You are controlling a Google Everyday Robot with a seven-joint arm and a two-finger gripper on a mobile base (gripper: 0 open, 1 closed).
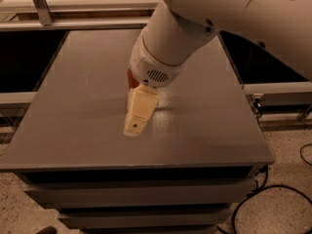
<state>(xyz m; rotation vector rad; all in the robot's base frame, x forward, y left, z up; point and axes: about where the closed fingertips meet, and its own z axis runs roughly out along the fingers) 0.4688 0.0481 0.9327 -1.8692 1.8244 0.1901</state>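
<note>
A red soda can (130, 80) stands on the grey table (68, 111), near its middle. Only a thin red strip of the can shows at its left side; the white arm (165, 48) covers the remainder. My gripper (132, 127) is cream coloured and points down toward the tabletop, just in front of the can and slightly left of it. It hangs well above the table surface, and nothing is seen in it. Whether it touches the can is hidden by the wrist.
Black cables (273, 194) lie on the speckled floor at the right. A metal frame post (41, 6) rises behind the table at the back left. A lower ledge (278, 87) runs along the right side. The table's front edge is near the gripper.
</note>
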